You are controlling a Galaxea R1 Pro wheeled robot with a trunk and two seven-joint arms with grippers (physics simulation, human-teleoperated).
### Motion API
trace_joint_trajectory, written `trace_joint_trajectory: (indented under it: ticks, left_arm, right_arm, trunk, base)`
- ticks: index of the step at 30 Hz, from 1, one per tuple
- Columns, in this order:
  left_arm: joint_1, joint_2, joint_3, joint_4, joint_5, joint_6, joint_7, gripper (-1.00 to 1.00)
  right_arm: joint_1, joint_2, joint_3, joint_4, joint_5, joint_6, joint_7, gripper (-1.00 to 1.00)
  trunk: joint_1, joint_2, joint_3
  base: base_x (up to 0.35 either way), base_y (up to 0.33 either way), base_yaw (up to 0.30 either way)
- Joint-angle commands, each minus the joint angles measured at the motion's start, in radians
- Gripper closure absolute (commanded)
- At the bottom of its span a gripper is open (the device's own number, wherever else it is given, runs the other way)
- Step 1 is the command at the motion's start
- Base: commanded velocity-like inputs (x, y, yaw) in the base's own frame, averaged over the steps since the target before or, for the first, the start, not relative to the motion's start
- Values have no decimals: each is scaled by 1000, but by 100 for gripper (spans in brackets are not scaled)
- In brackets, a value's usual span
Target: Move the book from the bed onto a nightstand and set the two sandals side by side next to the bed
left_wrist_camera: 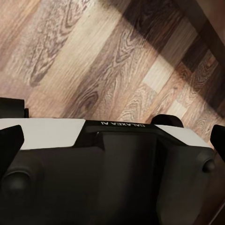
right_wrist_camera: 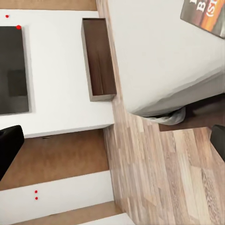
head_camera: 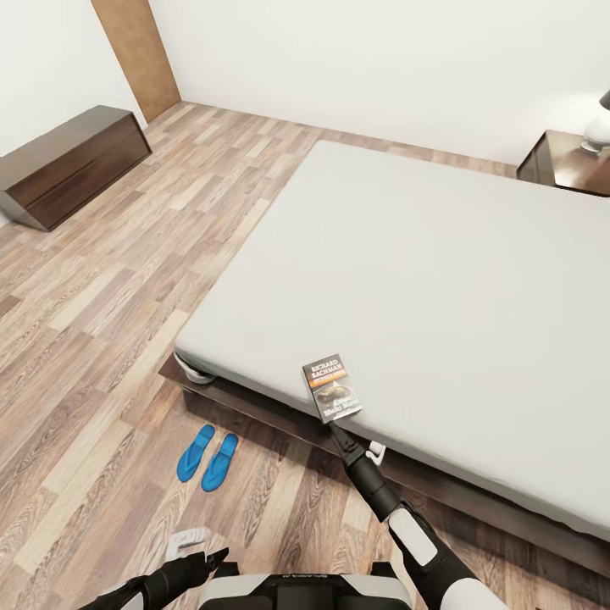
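The book (head_camera: 332, 389) lies flat on the grey mattress of the bed (head_camera: 440, 280), right at its near edge; its corner also shows in the right wrist view (right_wrist_camera: 206, 16). My right gripper (head_camera: 339, 434) sits just below the book's near edge, over the bed frame, open and holding nothing (right_wrist_camera: 112, 143). The two blue sandals (head_camera: 207, 458) lie side by side on the wood floor close to the bed's near corner. My left gripper (head_camera: 213, 559) hangs low by my base, open and empty (left_wrist_camera: 112, 138).
A nightstand (head_camera: 566, 163) with a white lamp (head_camera: 598, 127) stands at the bed's far right. A long low dark cabinet (head_camera: 68, 163) lines the left wall, with a wooden door (head_camera: 135, 51) beyond it. Open plank floor (head_camera: 110, 322) stretches to the bed's left.
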Motion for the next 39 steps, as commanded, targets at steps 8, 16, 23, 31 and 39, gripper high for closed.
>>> trace_joint_trajectory:
  ticks: [8, 16, 23, 31, 39]
  left_arm:
    - [-1, 0, 6, 2, -10, -7, -1, -100]
    - [0, -11, 7, 1, -11, -7, -1, -100]
    - [-1, -18, 8, 1, -11, -7, -1, -100]
    - [0, -18, 8, 1, -11, -7, -1, -100]
    - [0, -18, 8, 1, -11, -7, -1, -100]
  right_arm:
    - [0, 0, 2, 1, -11, 10, 3, -100]
    - [0, 0, 2, 1, -11, 9, 3, -100]
    - [0, 0, 2, 1, -11, 8, 2, -100]
    - [0, 0, 1, 3, -11, 0, 3, -100]
    - [0, 0, -4, 4, -11, 0, 3, -100]
  trunk:
    - [31, -57, -26]
    - [62, -113, -51]
    - [88, -162, -73]
    - [119, -218, -98]
    - [123, -225, -101]
  base:
    - [0, 0, 0]
    - [0, 0, 0]
    - [0, 0, 0]
    - [0, 0, 0]
    - [0, 0, 0]
